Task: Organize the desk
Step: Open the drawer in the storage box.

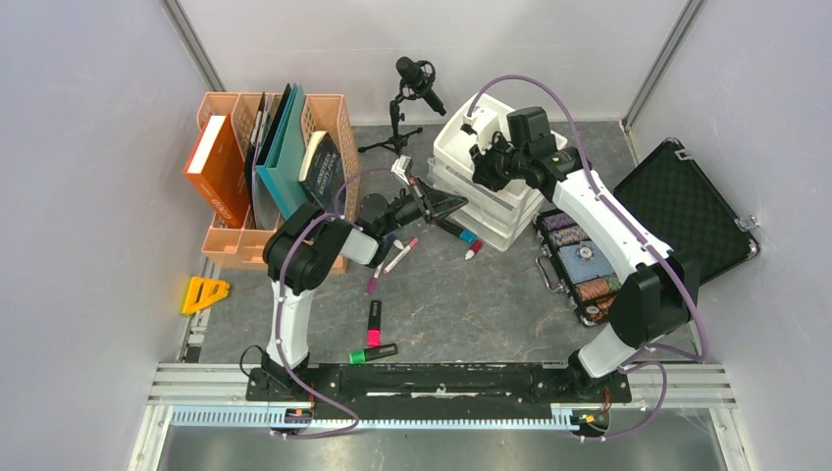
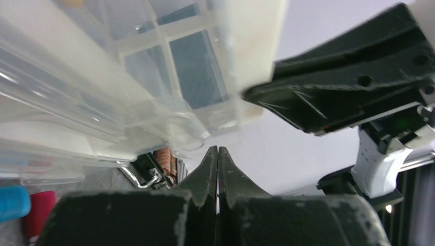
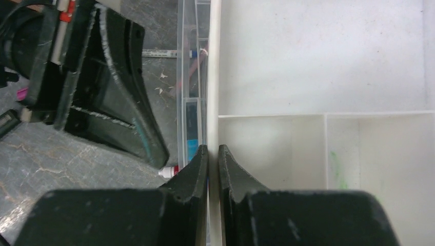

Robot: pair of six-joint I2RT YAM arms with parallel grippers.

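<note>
So the right gripper [image 3: 213, 148] had its two black fingers pinched onto the thin side wall of the white tray [image 3: 318, 56], one finger inside and one outside. The tray was split into compartments, with a faint green smear [image 3: 336, 166] in one of them. Right outside that wall sat a clear drawer [image 3: 189, 77] with a couple of pens on the desk beside it, including a blue one [image 3: 191, 125]. Further out from the tray, the left gripper [image 3: 149, 143] hung over the grey desk [image 3: 61, 164], with a white-tipped marker [image 3: 168, 171] lying by its tip.

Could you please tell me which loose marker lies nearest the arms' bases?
The green-capped black marker, lying crosswise just nearer than the pink one; all others lie farther back, near the drawers.
</note>
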